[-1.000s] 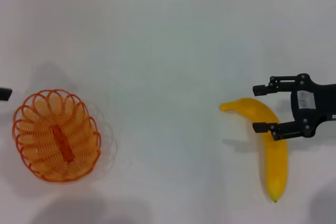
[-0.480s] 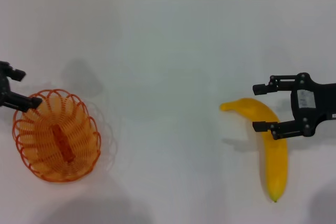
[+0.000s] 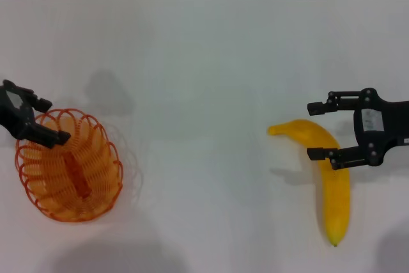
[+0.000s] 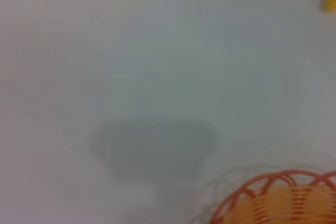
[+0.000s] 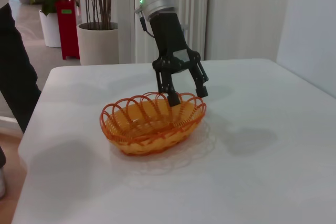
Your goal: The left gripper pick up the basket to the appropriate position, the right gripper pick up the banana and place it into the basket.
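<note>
— Left claw [image 3: 38, 121]? Spread, straddling basket [image 3: 69, 165] rim at 11 o'clock; basket on table [image 3: 204, 62].

— Right claw [image 3: 318, 131]? Spread, well above banana [image 3: 326, 174] neck; long axis 11 to 5 o'clock.

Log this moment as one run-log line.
left gripper: open, over basket rim | right gripper: open, above banana | banana on table

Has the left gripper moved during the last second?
Yes. The left gripper came in from the table's left edge to the far rim of the basket.
</note>
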Controlling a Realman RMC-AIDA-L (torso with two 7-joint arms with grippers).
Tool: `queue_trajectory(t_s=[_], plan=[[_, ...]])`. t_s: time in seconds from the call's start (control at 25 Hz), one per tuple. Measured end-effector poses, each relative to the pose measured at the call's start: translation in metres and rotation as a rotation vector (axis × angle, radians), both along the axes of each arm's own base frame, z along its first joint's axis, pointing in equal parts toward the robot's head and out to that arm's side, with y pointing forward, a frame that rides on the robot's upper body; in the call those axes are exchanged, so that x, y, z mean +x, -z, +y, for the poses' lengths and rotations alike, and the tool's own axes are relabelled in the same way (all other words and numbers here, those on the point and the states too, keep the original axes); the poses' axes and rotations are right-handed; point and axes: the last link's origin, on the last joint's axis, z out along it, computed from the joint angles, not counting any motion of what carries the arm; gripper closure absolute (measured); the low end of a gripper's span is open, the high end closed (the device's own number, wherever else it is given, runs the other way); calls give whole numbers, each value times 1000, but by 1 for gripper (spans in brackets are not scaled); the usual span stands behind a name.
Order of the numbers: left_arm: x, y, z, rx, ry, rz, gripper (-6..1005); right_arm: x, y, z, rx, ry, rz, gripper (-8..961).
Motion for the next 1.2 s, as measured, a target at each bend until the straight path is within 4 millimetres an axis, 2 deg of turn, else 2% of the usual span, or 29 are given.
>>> queue_trajectory(t_s=[0.28,0.72,0.92,1.12,1.2], plan=[[7,12,2,-71,-9,40,123,0,0,0,-1,0,-1,159],[8,14,2,-83,-35,62,123,0,0,0,-1,0,-1,160],[8,17,6,-74,-51,108,229,0,0,0,-1,0,-1,160],[8,17,7,-70,-62,108,462,0,0,0,-1,1,-1,160],[8,17,6,-68,-66,107,516,0,0,0,0,1,0,160]])
